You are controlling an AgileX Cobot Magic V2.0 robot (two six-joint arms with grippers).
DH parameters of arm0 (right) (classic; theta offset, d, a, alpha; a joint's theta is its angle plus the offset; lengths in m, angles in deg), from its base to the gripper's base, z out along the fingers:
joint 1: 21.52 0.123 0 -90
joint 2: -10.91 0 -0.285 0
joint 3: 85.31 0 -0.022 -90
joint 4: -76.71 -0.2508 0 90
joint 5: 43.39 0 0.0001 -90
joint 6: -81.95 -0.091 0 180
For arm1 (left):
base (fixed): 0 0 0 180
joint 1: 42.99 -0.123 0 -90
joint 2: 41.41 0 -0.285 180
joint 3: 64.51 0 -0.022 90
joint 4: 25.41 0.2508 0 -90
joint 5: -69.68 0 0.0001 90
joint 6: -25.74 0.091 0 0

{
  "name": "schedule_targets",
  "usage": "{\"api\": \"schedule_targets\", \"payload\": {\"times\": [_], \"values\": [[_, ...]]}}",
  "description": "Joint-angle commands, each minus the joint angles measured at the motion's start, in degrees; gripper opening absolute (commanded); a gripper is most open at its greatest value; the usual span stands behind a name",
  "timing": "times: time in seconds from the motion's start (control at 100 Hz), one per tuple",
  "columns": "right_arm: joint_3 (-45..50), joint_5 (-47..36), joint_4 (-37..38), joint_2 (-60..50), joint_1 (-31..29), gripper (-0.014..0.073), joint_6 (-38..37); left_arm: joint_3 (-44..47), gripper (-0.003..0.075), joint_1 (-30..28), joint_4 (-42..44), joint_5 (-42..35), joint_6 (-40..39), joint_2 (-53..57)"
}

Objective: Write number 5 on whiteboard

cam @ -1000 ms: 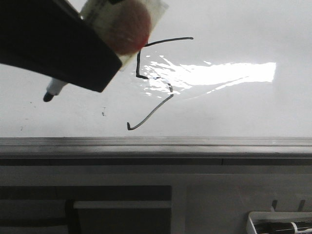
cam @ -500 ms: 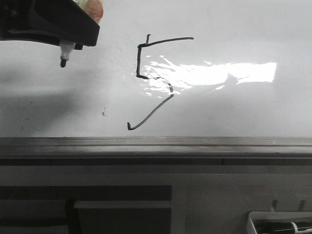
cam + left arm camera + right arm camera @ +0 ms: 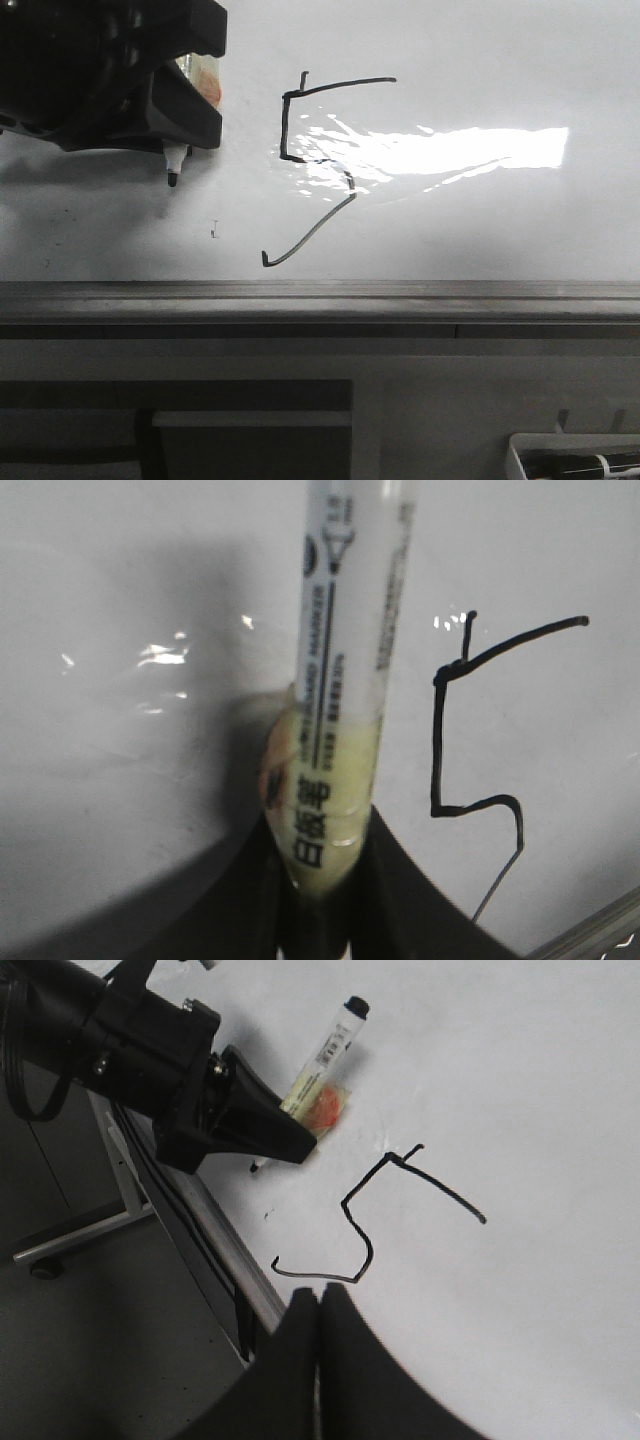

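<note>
The left gripper (image 3: 180,120) pinches the marker (image 3: 340,680) left of the number 5 (image 3: 315,165) on the whiteboard (image 3: 500,220) — clear of the ink, leaving it unsmudged — while the right gripper (image 3: 318,1360) sits pressed together.

Surface: I saw the whiteboard (image 3: 520,60), glossy white, glare right of centre.
Near edge: a grey metal strip (image 3: 400,295) ran along it.
On it: the number 5 (image 3: 318,165) in thin black line.

A grey floor (image 3: 120,1360) lies below, with a metal frame leg (image 3: 90,1225) and a white tray (image 3: 575,458) nearby.
</note>
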Motion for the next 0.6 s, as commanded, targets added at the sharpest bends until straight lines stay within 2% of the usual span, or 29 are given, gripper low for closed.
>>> {"api": "schedule_targets", "payload": {"times": [0.0,0.24,0.31,0.41,0.46,0.59], "values": [[-0.5,-3.0,-1.3,-0.6,-0.4,-0.0061,-0.2,-1.3,-0.0021,-0.1,-0.6,-4.2,-0.5,-0.7],[1.1,-3.5,-2.6,-0.6,-0.4,-0.0061,-0.2,-1.3,-0.0011,-0.1,-3.8,-4.2,-0.5,-1.4],[1.1,-3.9,-3.0,-0.6,-0.4,-0.0061,-0.2,-1.3,0.005,-0.1,-4.6,-4.3,-0.5,-1.4],[1.1,-4.3,-3.2,-0.6,-0.4,-0.0061,-0.2,-1.3,0.0192,-0.1,-4.6,-4.5,-0.5,-1.4],[1.1,-4.4,-3.2,-0.6,-0.4,-0.0061,-0.2,-1.3,0.0238,-0.1,-4.6,-4.6,-0.5,-1.4],[1.1,-4.6,-3.3,-0.6,-0.4,-0.0061,-0.2,-1.3,0.0256,-0.1,-4.6,-4.6,-0.5,-1.4]]}}
